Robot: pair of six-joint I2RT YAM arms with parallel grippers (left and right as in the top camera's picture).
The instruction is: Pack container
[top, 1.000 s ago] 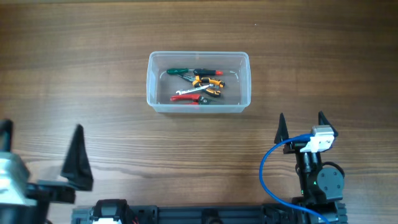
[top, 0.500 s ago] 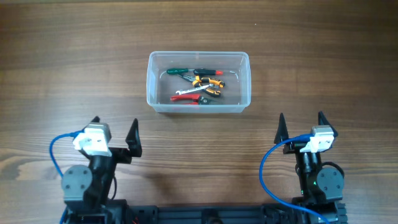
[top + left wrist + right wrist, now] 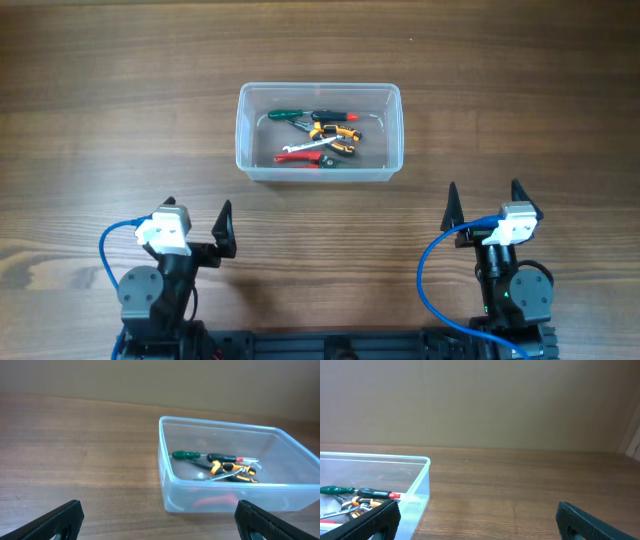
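The clear plastic container (image 3: 248,130) stands at the table's middle, a little toward the back. Inside it lie several hand tools (image 3: 318,138): a green-handled one, an orange and black one, a red-handled one. My left gripper (image 3: 197,218) is open and empty near the front left, well short of the container. My right gripper (image 3: 483,200) is open and empty at the front right. The container also shows in the left wrist view (image 3: 165,467) and at the left of the right wrist view (image 3: 417,482), with the tools (image 3: 220,466) (image 3: 360,496) inside.
The wooden table (image 3: 520,90) runs bare around the container. A plain wall (image 3: 480,405) stands behind the table's far edge. Blue cables loop by each arm's base.
My left arm has come down from high above the near left corner to its place at the front left, fingers open. The right arm, the container and the tools have not moved.
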